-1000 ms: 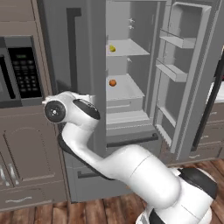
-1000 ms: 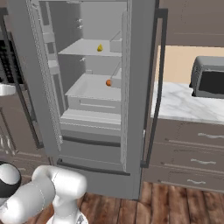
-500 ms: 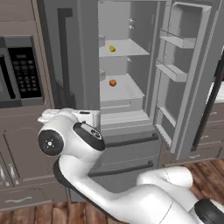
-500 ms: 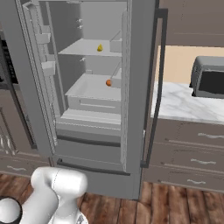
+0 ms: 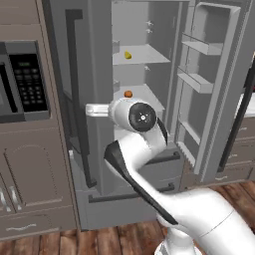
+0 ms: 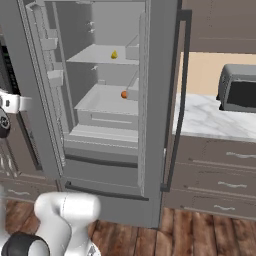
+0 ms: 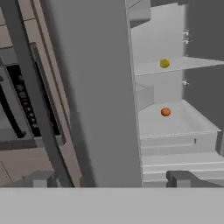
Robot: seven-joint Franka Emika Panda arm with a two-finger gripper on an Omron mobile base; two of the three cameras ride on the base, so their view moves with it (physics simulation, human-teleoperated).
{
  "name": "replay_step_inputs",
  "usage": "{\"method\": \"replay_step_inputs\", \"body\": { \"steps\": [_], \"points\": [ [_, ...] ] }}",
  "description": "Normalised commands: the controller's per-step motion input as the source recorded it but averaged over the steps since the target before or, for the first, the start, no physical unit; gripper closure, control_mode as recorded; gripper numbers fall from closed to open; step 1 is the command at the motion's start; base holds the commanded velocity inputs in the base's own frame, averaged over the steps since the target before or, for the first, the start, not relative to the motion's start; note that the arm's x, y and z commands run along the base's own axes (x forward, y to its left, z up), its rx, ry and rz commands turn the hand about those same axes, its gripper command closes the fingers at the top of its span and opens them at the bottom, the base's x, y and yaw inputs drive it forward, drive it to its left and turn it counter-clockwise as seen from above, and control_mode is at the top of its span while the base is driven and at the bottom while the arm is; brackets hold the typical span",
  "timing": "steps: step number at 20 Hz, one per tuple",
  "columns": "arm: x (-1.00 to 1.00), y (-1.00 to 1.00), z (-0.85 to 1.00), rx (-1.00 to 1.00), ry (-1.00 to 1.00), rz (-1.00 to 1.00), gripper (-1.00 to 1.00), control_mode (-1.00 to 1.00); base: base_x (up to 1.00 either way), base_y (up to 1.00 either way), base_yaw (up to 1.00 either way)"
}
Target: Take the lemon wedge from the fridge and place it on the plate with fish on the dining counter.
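The fridge [image 5: 87,74] stands with both doors swung open, its pale shelves showing [image 6: 107,100]. On the upper shelf lies the tiny yellow lemon wedge [image 5: 128,55] [image 6: 114,54] [image 7: 164,63]. One shelf below it sits a small orange ball [image 5: 128,93] [image 7: 165,112]. My gripper [image 7: 111,178] is open with nothing between its fingers. It hangs well short of the shelves and faces the outer side of the left fridge door [image 7: 96,87]. The arm's round wrist joint [image 5: 142,117] is raised in front of the fridge opening. The plate with fish and the dining counter are out of view.
A brown cabinet with a black microwave panel [image 5: 25,84] stands left of the fridge. To the right a marble counter [image 6: 210,120] over grey drawers carries a toaster oven [image 6: 240,92]. The open right door [image 5: 209,84] with its bins juts out. The floor is wood.
The arm has swung from low on the left up toward the middle, in front of the fridge opening. The jaws have spread a little wider. Lemon wedge and orange ball lie as before.
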Motion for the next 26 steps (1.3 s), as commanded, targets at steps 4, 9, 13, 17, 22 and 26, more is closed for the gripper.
{"method": "replay_step_inputs", "body": {
  "steps": [4,9,13,17,22,26],
  "points": [
    [0.51,-0.85,0.00,0.17,0.10,0.35,-1.00,-1.00,0.00,0.00,0.00],
    [0.17,-0.97,0.00,0.23,0.00,0.32,-1.00,-1.00,0.00,0.00,0.00],
    [0.33,-0.63,0.00,0.14,0.04,0.30,-1.00,-1.00,0.00,0.00,0.00],
    [0.52,-0.24,0.02,0.05,0.14,0.12,-1.00,-1.00,0.00,0.00,0.00],
    [0.65,-0.19,0.26,0.08,0.38,0.05,-1.00,-1.00,0.00,0.00,0.00],
    [0.07,-0.02,0.02,0.01,0.06,0.01,-1.00,-1.00,0.00,0.00,0.00]
  ]
}}
